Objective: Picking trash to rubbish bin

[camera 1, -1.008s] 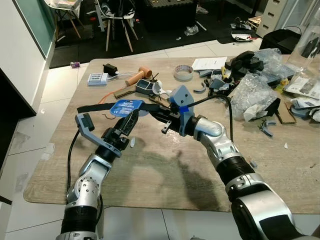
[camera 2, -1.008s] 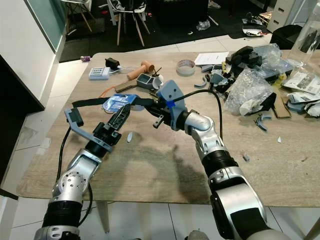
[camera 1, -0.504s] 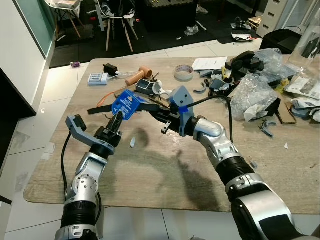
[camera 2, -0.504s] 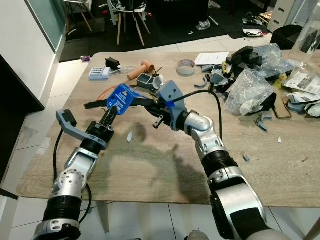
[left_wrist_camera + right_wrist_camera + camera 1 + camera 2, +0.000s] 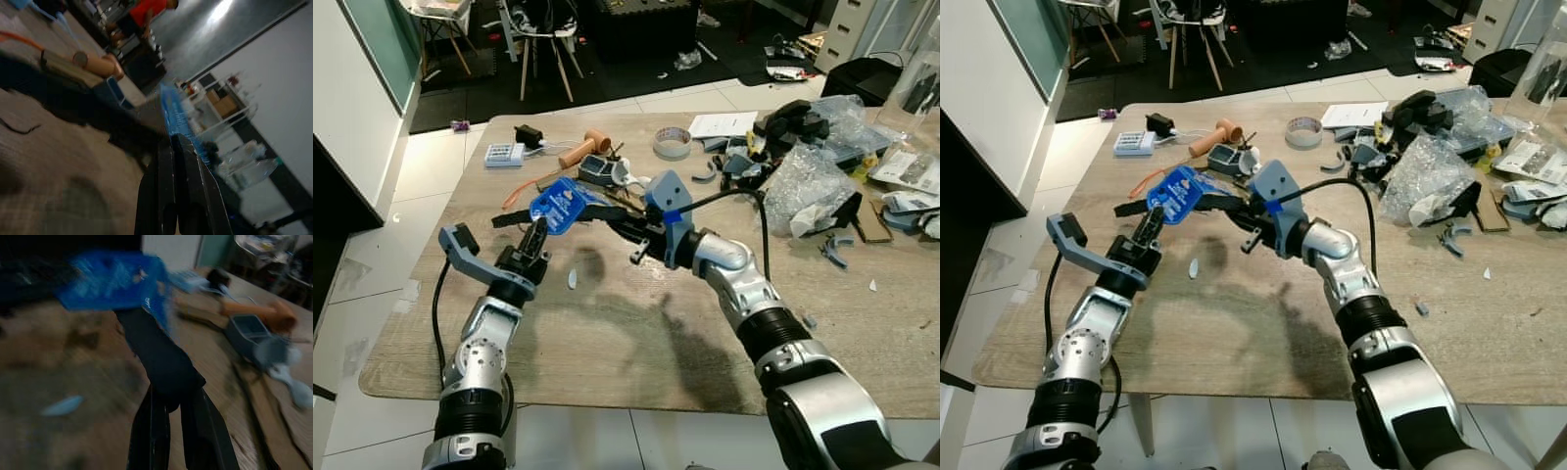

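Above a wooden table (image 5: 636, 352), the left gripper (image 5: 537, 235) points up and pinches the lower edge of a blue label (image 5: 560, 205) fixed on a black strap (image 5: 514, 217), while the right gripper (image 5: 607, 212) clamps the same strap from the other side. A small pale scrap (image 5: 572, 279) lies on the tabletop just beside the left gripper. Farther back sit a roll of tape (image 5: 673, 143), a wooden-handled tool (image 5: 581, 149), a white paper (image 5: 724, 124) and crumpled clear plastic bags (image 5: 808, 181).

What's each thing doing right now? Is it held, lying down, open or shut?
Blue packet: lifted off the table, held by both grippers.
Left gripper: shut on the packet.
Right gripper: shut on the packet's black strip.
Tape roll: lying flat.
Plastic bag: crumpled.
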